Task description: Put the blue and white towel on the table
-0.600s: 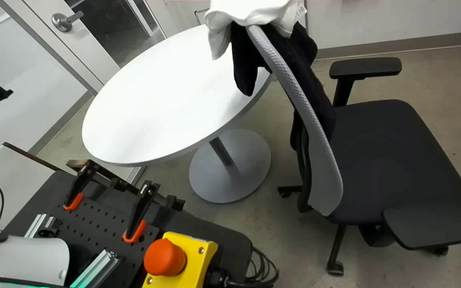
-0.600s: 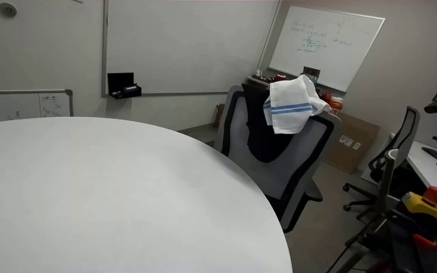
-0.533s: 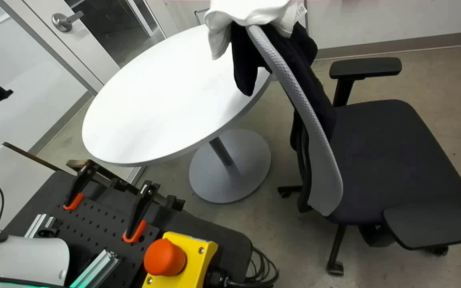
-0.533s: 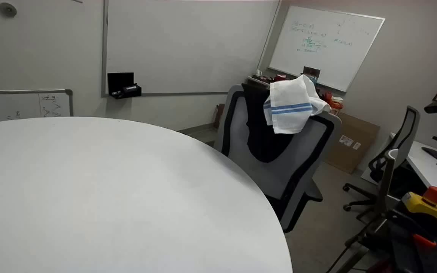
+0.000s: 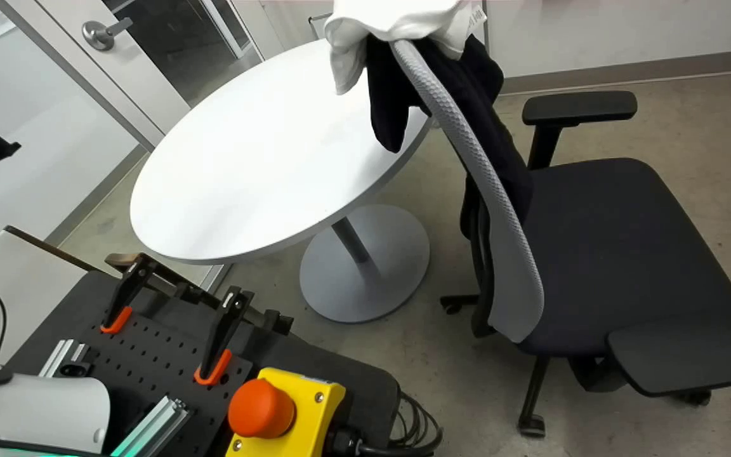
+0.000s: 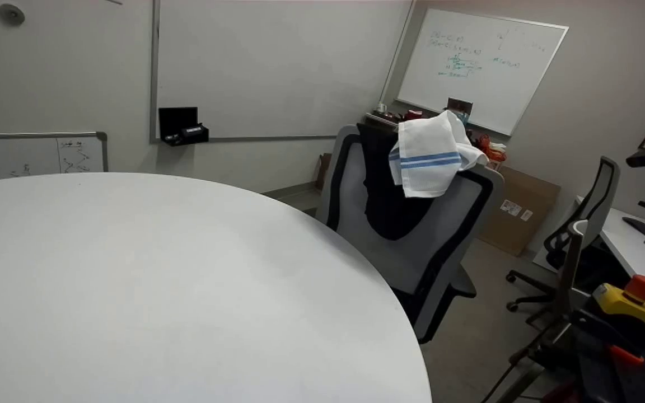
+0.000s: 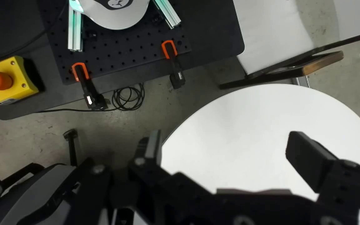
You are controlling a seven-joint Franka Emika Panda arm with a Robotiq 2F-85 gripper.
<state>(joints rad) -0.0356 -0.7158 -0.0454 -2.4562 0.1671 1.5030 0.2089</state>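
The white towel with blue stripes (image 6: 429,151) hangs over the top of a chair's backrest, on top of a black cloth (image 6: 392,207). In an exterior view the towel (image 5: 397,22) shows only its white side, cut by the top edge. The round white table (image 5: 257,158) stands beside that chair; its bare top also shows in an exterior view (image 6: 177,291) and in the wrist view (image 7: 248,125). My gripper (image 7: 225,139) is open with nothing between its fingers, above the table in the wrist view. It is out of both exterior views. I cannot make out the towel in the wrist view.
The office chair (image 5: 613,254) has armrests and stands close to the table's edge. A black bench with a pegboard (image 5: 150,355), orange-tipped clamps (image 5: 216,365) and a yellow emergency-stop box (image 5: 305,406) is near the robot base (image 5: 48,406). A cable (image 7: 128,98) lies coiled on the floor.
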